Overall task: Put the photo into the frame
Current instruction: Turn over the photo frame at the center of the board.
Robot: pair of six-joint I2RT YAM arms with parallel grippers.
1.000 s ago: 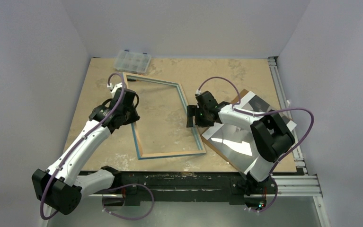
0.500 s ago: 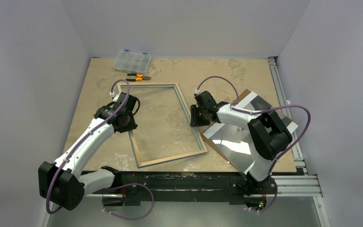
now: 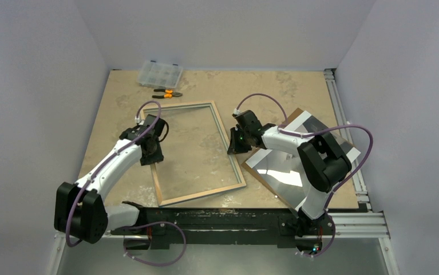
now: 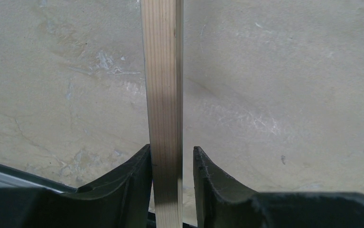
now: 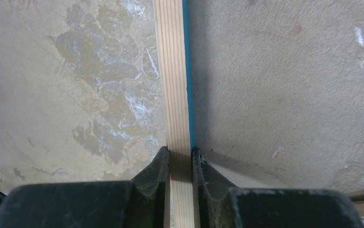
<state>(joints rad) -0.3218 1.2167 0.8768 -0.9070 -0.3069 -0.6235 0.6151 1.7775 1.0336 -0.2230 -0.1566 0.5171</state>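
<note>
The frame's left side is raised off the table, with its light wood back up. Its left rail (image 4: pixel 163 71) runs between the fingers of my left gripper (image 4: pixel 170 149) (image 3: pixel 151 154). The left finger touches the wood and a gap shows at the right finger, so this gripper is open. My right gripper (image 5: pixel 180 151) (image 3: pixel 234 146) is shut on the right rail (image 5: pixel 172 71), whose blue edge shows along its side. The photo (image 3: pixel 280 172), glossy with a white border, lies at the right and is partly under my right arm.
A brown cardboard backing board (image 3: pixel 295 113) lies under the photo. A clear plastic compartment box (image 3: pixel 159 73) and orange-handled pliers (image 3: pixel 167 93) sit at the back left. An aluminium rail (image 3: pixel 343 114) lines the table's right edge.
The frame has gone from raised with blue showing to lower but still tilted, with its wood back up, uncovering the pliers. My right gripper has shut on the right rail. My left jaws have loosened.
</note>
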